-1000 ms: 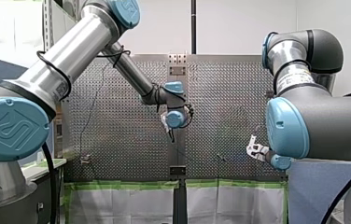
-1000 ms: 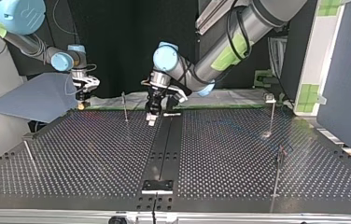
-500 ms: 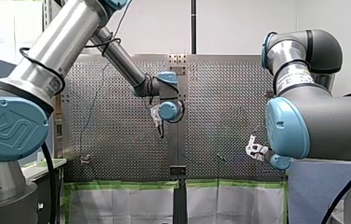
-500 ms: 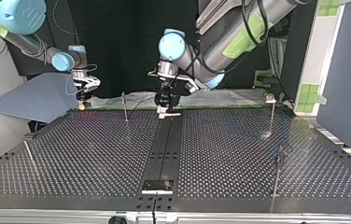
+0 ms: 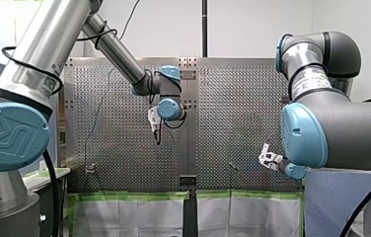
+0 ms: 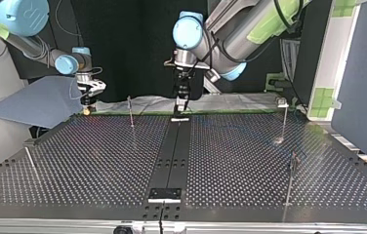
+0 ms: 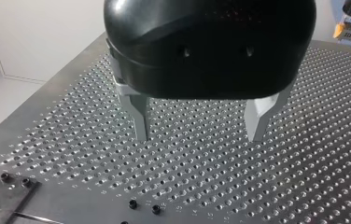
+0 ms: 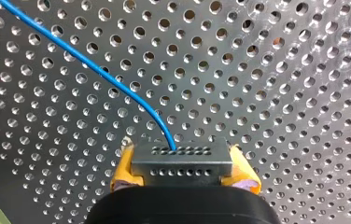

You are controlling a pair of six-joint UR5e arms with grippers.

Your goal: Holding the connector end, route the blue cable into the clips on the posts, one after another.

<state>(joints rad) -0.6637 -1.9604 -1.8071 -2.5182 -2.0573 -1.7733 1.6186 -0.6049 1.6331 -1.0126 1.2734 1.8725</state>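
My right gripper (image 8: 183,163) is shut on a grey perforated connector block (image 8: 182,154), with yellow pads (image 8: 123,170) on either side of it. The blue cable (image 8: 94,65) leaves the block and curves away over the perforated table. In the top view this gripper (image 6: 88,101) hangs at the far left edge of the table. My left gripper (image 7: 199,133) is open, with nothing between its bare metal fingers (image 7: 140,116), and it hovers above the table. In the top view it (image 6: 179,103) hangs over the far end of the central rail. Thin posts (image 6: 131,112) (image 6: 285,119) (image 6: 291,180) stand on the table.
A black rail (image 6: 172,156) runs down the table's middle to a small bracket (image 6: 164,194) at the near edge. Another post (image 6: 30,163) leans at the top view's left. A blue-grey sheet (image 6: 35,102) lies beyond the table's far left corner.
My left arm has risen and swung toward the front view's left, lifting its open gripper off the table. My right arm holds still with the connector.
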